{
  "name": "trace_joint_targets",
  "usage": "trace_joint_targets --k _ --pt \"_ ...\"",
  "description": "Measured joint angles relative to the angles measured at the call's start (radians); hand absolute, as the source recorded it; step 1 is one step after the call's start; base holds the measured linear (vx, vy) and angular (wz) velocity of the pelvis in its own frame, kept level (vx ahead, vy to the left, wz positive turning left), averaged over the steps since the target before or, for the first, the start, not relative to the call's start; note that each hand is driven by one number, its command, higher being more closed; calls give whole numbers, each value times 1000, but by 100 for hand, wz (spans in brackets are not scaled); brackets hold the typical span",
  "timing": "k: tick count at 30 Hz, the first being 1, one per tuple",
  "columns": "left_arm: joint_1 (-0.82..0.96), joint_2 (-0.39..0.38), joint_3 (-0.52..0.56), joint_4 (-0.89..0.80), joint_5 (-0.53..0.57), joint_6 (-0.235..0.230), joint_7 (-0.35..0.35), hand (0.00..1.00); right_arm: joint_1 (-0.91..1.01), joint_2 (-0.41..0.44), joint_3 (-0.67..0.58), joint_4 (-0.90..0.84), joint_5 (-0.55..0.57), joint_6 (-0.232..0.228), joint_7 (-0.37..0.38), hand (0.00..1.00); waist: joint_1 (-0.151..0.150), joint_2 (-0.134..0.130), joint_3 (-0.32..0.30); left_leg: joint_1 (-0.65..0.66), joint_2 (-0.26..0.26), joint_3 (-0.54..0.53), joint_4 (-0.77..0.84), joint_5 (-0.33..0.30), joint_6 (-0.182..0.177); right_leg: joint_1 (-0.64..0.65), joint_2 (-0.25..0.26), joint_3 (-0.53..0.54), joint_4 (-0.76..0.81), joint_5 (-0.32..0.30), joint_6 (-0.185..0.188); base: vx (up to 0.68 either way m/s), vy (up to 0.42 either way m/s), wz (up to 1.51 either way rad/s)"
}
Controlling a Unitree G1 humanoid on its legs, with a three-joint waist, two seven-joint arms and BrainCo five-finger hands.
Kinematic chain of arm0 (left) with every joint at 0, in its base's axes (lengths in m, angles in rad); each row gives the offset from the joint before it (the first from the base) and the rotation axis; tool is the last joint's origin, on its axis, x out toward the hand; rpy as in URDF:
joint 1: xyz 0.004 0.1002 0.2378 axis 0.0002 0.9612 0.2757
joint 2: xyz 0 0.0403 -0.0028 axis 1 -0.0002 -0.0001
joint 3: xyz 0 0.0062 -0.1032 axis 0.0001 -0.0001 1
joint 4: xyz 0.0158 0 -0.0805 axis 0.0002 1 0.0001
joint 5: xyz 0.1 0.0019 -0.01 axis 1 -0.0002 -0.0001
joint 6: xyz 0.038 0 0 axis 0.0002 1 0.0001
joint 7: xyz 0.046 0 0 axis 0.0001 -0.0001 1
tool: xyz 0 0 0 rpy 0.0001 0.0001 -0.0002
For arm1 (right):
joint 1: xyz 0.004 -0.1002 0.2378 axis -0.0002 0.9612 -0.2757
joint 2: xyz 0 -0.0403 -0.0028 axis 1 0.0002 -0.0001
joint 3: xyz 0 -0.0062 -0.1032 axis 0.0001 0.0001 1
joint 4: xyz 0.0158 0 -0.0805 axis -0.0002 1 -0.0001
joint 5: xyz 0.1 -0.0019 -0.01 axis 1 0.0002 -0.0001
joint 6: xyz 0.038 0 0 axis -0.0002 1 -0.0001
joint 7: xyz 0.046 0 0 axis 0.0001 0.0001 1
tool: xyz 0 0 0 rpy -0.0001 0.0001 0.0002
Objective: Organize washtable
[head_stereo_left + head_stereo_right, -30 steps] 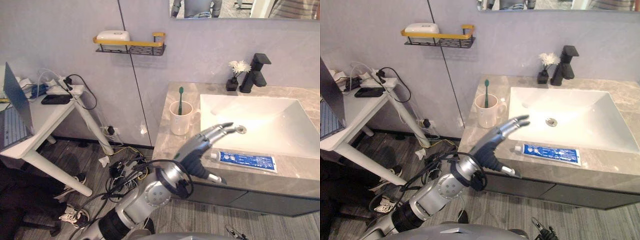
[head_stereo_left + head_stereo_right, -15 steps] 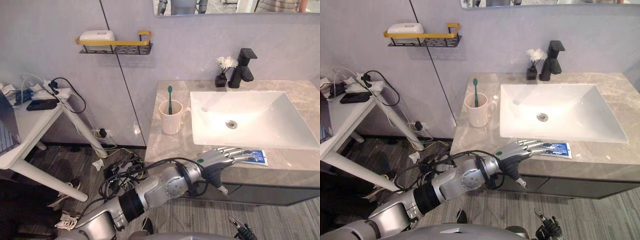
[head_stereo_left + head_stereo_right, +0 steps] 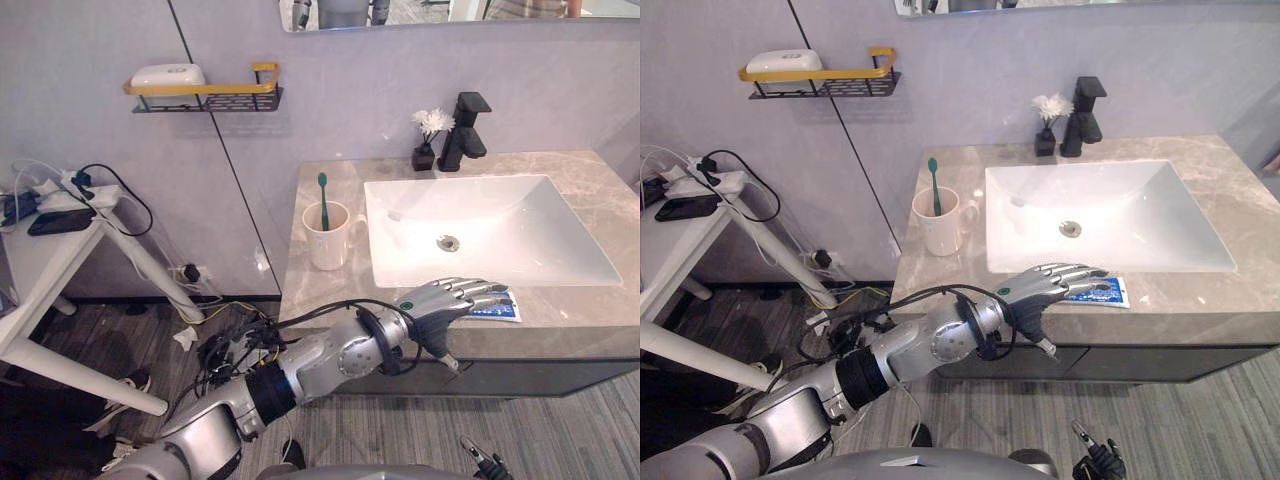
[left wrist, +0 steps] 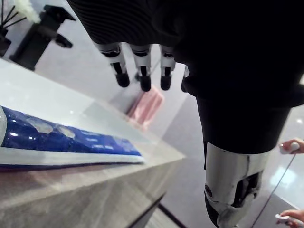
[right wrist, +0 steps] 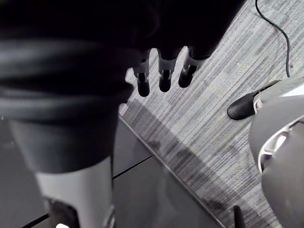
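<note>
Toothpaste in a flat blue-and-white tube [image 3: 503, 306] lies lengthwise on the front strip of the grey marble-patterned countertop [image 3: 310, 285], at about six o'clock from the white rectangular basin [image 3: 500, 225] and near the counter's front edge. We see the left hand [image 3: 447, 301] reaching in over the tube's left end. Its silver, dark-tipped fingers [image 4: 142, 71] are straight and held side by side, with the thumb apart below them. In the left wrist view the fingertips stay clear of the tube, which lies flat and unheld on the stone beneath them.

At nine o'clock from the basin stands a cream ceramic mug [image 3: 327, 238] with a green toothbrush [image 3: 322, 195] upright inside it. At twelve o'clock from the basin, against the wall, we find a black angular faucet [image 3: 462, 130]. A small black vase of white flowers [image 3: 428, 135] sits just beside the faucet at its nine o'clock.

On the wall at ten o'clock from the mug hangs a black wire shelf with a yellow rail [image 3: 205, 92], carrying a white soap box [image 3: 165, 75]. A white side table [image 3: 60, 260] stands well apart from the counter, at its nine o'clock.

We see the right hand [image 5: 164, 71] hanging over the grey wood-patterned floor [image 5: 228, 71], its fingers straight, close together and holding nothing.
</note>
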Motion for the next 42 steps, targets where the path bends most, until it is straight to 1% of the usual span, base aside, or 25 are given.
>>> trace_joint_targets --k 6,9,12,13,16,18,22,27,29,33,36,42 --pt "-33 2 44 42 -1 23 -21 0 6 3 -2 -30 0 3 2 0 -6 3 1 0 0 1 -2 0 0 -1 -1 1 -4 0 0 0 0 0" --pt "-32 8 50 105 0 27 -36 0 -4 5 -32 -33 0 6 5 0 -10 9 7 8 0 2 -12 1 -3 1 1 2 -7 1 -2 0 0 0" --pt "-28 36 77 132 -1 29 -42 0 -19 4 -41 -39 0 6 7 0 -21 12 19 13 0 4 -17 2 -3 2 3 3 -9 2 -4 0 0 0" --pt "-28 43 92 133 -1 34 -42 0 -23 5 -41 -49 0 9 7 0 -21 13 29 13 0 5 -18 2 -3 2 3 3 -11 3 -4 0 0 0" --pt "-27 58 121 134 -2 48 -42 0 -18 4 -40 -79 -1 21 11 0 -19 15 31 13 0 15 -21 1 -4 0 3 12 -18 4 -3 19 1 -5" --pt "-27 73 130 126 -3 48 -42 0 -9 8 -38 -116 -1 25 14 0 -20 20 29 13 0 21 -22 0 -5 0 3 18 -24 8 -2 41 -1 -12" --pt "-28 81 160 110 -5 51 -49 0 6 9 -39 -198 -1 22 18 0 -22 18 30 13 0 27 -22 -1 -4 0 3 28 -28 11 -2 28 -7 -7" --pt "-28 89 164 90 -8 53 -49 0 19 10 -40 -235 -1 20 17 0 -21 20 32 22 2 33 -22 -6 -9 1 5 36 -28 10 -3 -4 1 -5" --pt "-28 92 176 89 -8 53 -50 0 28 17 -40 -270 -1 21 17 0 -21 27 45 32 4 47 -22 -12 -10 0 3 52 -27 9 -3 -20 16 -18" --pt "-23 97 193 87 -8 54 -58 0 53 27 -40 -312 -1 20 18 0 -24 30 54 30 3 53 -22 -12 -9 -6 2 59 -25 10 -1 -5 10 -6" --pt "26 108 193 52 -7 51 -60 0 59 31 -40 -312 -1 20 17 0 -24 33 55 28 4 57 -22 -13 -9 -10 3 64 -26 10 -1 33 -11 -5" --pt "81 112 192 52 -1 50 -71 0 66 42 -38 -368 -1 17 16 0 -24 36 67 27 3 60 -22 -18 -8 -14 2 70 -25 10 -1 7 -2 -2"
